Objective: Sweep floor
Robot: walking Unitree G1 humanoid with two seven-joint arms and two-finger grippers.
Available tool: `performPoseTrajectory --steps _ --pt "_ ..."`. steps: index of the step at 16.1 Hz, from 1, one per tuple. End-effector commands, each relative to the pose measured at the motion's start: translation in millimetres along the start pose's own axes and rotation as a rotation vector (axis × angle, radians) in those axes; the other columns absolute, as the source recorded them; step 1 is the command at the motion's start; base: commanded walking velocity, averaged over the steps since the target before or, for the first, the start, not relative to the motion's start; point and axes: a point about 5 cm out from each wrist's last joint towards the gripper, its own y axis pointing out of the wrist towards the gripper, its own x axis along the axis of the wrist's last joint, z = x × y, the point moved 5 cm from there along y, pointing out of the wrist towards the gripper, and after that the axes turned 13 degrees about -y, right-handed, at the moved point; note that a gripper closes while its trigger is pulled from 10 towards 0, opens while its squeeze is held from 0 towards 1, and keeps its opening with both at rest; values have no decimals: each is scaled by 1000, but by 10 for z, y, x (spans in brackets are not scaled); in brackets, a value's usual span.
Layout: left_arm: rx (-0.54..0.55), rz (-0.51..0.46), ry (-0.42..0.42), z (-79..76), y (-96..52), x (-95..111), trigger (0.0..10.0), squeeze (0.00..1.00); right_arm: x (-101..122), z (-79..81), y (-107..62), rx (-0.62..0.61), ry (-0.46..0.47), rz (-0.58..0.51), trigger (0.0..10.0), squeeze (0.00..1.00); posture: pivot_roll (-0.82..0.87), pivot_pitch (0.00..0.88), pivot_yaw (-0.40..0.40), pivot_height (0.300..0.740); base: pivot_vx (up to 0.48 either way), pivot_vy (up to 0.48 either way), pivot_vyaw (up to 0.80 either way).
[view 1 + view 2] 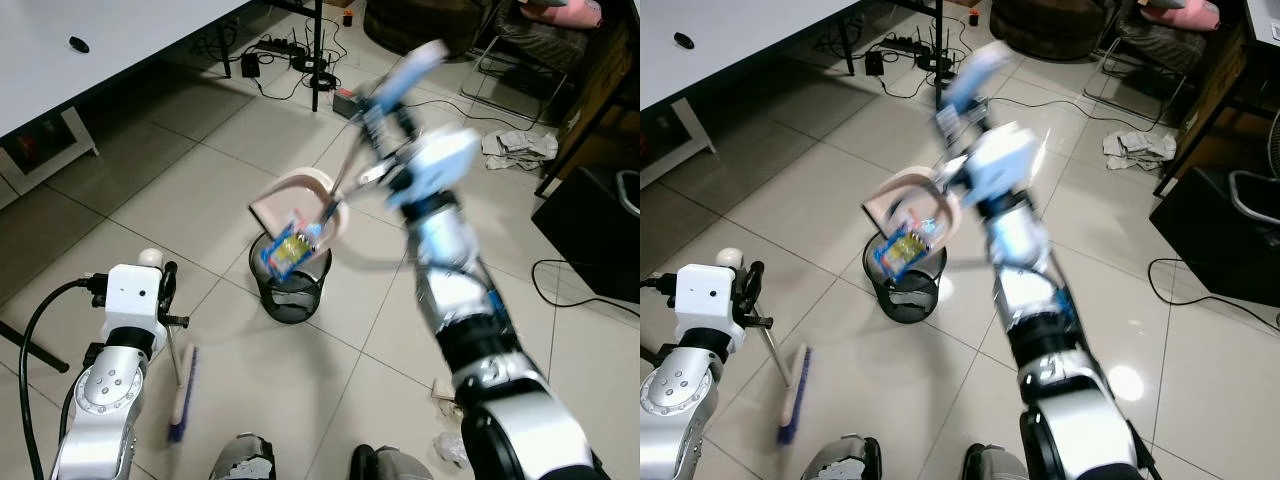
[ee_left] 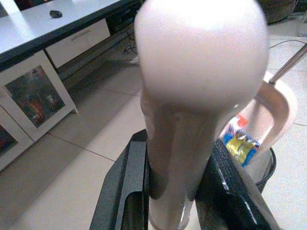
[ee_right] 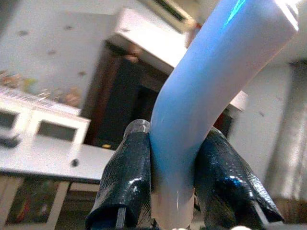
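My right gripper (image 3: 175,158) is shut on the blue-white handle (image 3: 211,76) of a beige dustpan (image 1: 300,200). The pan is raised and tilted over a black mesh bin (image 1: 290,290). A blue and yellow wrapper (image 1: 290,248) lies at the pan's lower lip, just above the bin's mouth. My left gripper (image 2: 175,182) is shut on the broom handle just below its rounded pale top (image 2: 201,62). It holds the broom upright at my left, with the blue-bristled head (image 1: 183,400) resting on the tiles.
Crumpled paper scraps (image 1: 445,395) lie on the tiles by my right foot. A crumpled cloth (image 1: 518,147) is at the far right. A power strip with cables (image 1: 285,45) and a black table leg (image 1: 317,50) stand behind the bin. A white table (image 1: 100,40) is on the left and a black box (image 1: 590,230) on the right.
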Motion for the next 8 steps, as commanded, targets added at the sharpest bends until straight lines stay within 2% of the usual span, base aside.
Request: performPoseTrajectory --steps 1,3,8 --pt "6 -27 6 23 3 56 10000 0 204 62 37 46 -70 -115 10000 0 134 148 -49 740 0 0 0" --pt "5 -28 6 19 -1 60 10000 0 213 213 -18 109 -90 -127 10000 0 135 150 -51 740 0 0 0" --pt "3 -26 7 -4 -8 42 10000 0 218 335 -90 153 -116 -146 10000 0 129 150 -53 740 0 0 0"
